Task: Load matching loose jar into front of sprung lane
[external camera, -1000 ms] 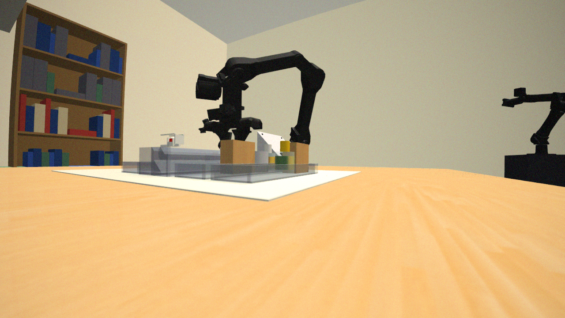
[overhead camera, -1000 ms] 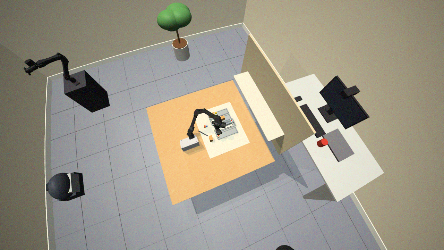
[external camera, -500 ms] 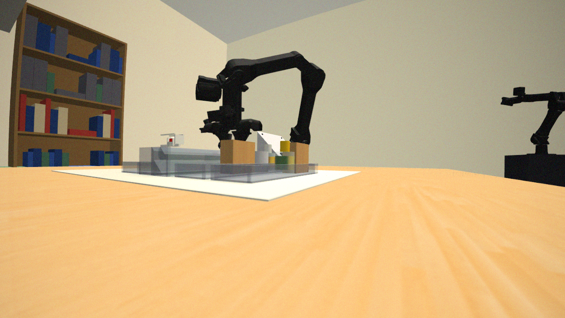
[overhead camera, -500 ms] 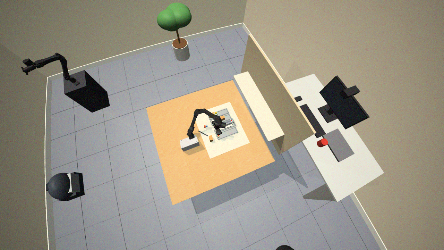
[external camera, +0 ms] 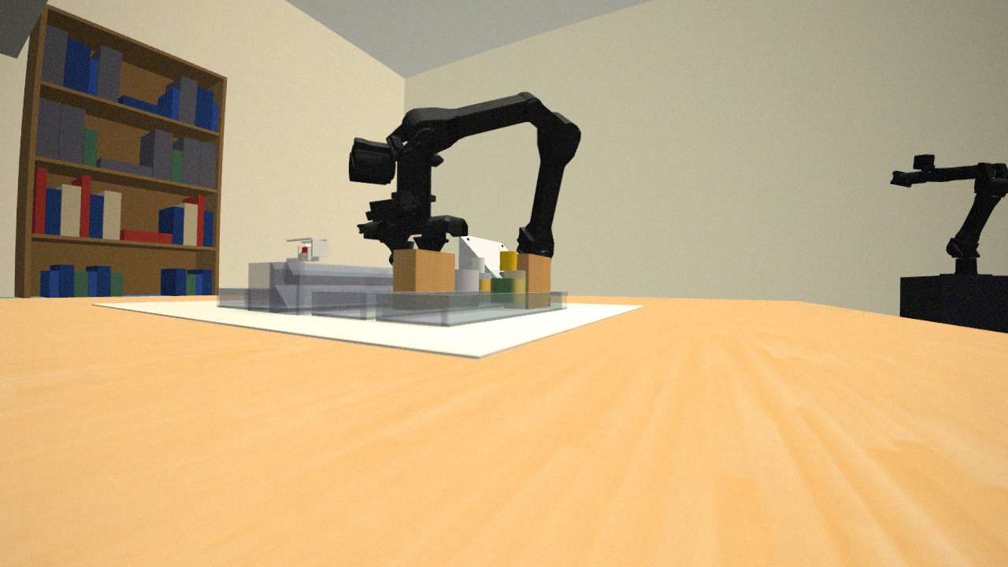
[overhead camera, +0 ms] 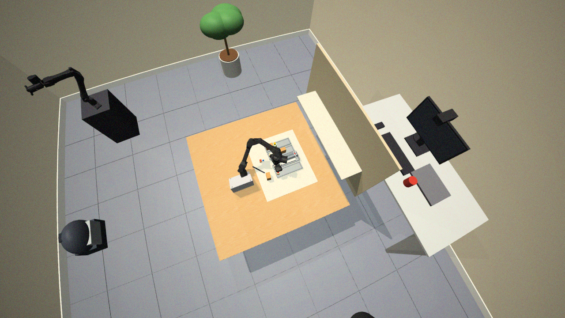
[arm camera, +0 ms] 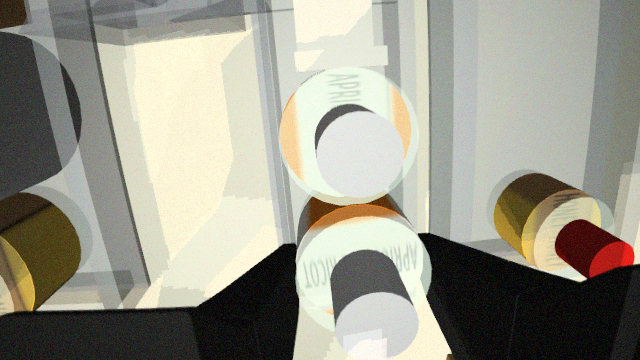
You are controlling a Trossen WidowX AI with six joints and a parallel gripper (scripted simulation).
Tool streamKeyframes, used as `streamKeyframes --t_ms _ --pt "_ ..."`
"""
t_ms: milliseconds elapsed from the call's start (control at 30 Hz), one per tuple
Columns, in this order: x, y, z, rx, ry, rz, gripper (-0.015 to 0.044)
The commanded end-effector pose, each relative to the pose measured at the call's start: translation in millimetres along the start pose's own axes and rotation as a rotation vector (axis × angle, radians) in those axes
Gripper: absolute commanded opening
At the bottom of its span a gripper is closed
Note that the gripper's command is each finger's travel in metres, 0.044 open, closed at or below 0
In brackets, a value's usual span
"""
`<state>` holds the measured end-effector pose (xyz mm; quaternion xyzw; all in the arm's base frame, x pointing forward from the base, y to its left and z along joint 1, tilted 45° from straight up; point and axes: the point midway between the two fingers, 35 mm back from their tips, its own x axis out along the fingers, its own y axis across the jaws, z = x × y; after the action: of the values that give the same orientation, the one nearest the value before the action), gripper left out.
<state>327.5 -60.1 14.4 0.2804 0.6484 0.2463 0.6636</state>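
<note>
In the wrist view my gripper is shut on a clear apricot jar with an orange filling and a white lid. A matching apricot jar stands just beyond it in the middle lane, between the lane's clear side walls. The two jars look to be touching, one behind the other along the lane. In the exterior view a tan box hides both jars. The grey lane rack stands on a white mat. I cannot make out the pusher plate.
A yellow jar with a red lid stands in the lane to the right. Another yellow jar and a dark-topped jar sit to the left. A second tan box and a green jar stand near the rack.
</note>
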Motion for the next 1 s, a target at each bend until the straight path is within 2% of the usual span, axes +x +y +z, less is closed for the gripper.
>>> streamKeyframes --t_ms 0,967 --pt "0.8 2.3 4.9 -0.011 -0.019 0.005 0.0" --pt "9.5 4.3 3.1 -0.011 -0.019 0.006 0.0"
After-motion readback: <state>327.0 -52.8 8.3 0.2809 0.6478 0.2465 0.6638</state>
